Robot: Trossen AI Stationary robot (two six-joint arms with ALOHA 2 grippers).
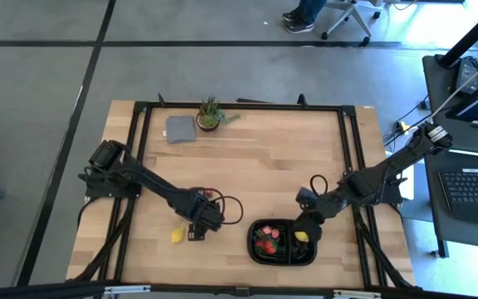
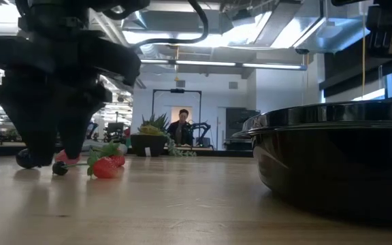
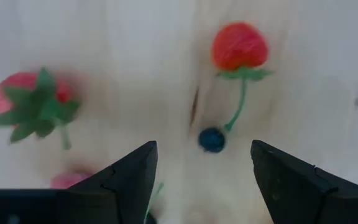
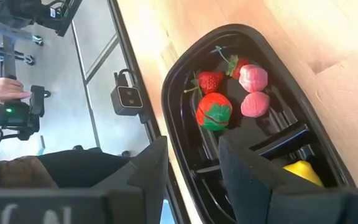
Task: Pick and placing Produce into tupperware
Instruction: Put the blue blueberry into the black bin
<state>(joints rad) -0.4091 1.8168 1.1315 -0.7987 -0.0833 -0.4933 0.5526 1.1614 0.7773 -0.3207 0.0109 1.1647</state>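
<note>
Hovering left jaws (image 3: 201, 171) open | dark blueberry (image 3: 212, 139) between tips | right jaws (image 4: 192, 165) parted above tupperware (image 4: 185, 74)

glossy black plastic tray (image 4: 185, 118); pale smooth wood table (image 1: 264, 158); grey cloth (image 1: 180, 128).

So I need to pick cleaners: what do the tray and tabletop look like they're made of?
The tray looks like black plastic with a glossy finish; highlights run along its rim. The tabletop looks like pale wood, apparently matte, with visible plank lines and grain.
</note>
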